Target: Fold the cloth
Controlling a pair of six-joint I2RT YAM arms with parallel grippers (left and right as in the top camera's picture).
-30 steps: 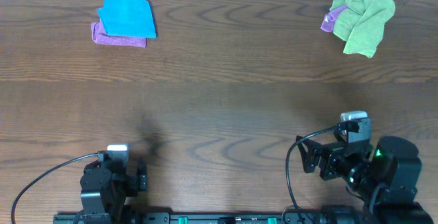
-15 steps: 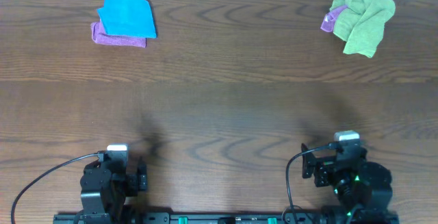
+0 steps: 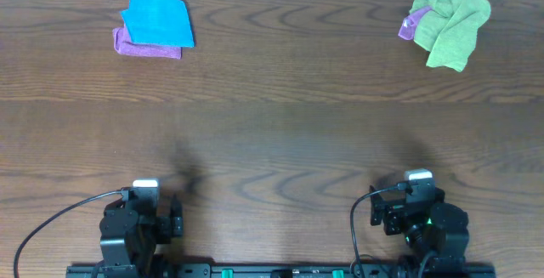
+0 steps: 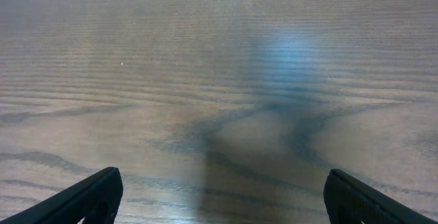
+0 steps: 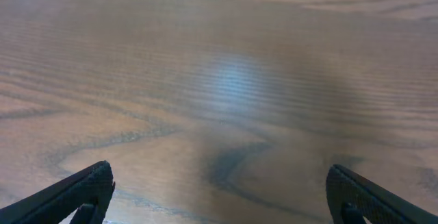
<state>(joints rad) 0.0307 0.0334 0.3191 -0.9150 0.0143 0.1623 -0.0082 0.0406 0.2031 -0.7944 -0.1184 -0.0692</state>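
My left pincer (image 4: pixel 222 205) is spread wide with nothing between its fingers (image 4: pixel 92 195); only bare wood grain shows in the gap. My right pincer (image 5: pixel 219 202) is just as wide and just as empty, its dark fingers (image 5: pixel 76 194) at the edges of the wrist view. Both of my arms sit folded low at the near edge of the tabletop (image 3: pixel 272 142), the left at about 7 o'clock and the right at about 5 o'clock seen from above.

The green cloth (image 3: pixel 450 25) lies in a rumpled heap at 1 o'clock, close to the far edge and well apart from either pincer. A small purple cloth (image 3: pixel 409 26) pokes out from under its 9 o'clock side. Over at 11 o'clock a blue cloth (image 3: pixel 158 19) lies flat and squared, resting on a purple cloth (image 3: pixel 146 48) whose edge shows along its 6 o'clock side.
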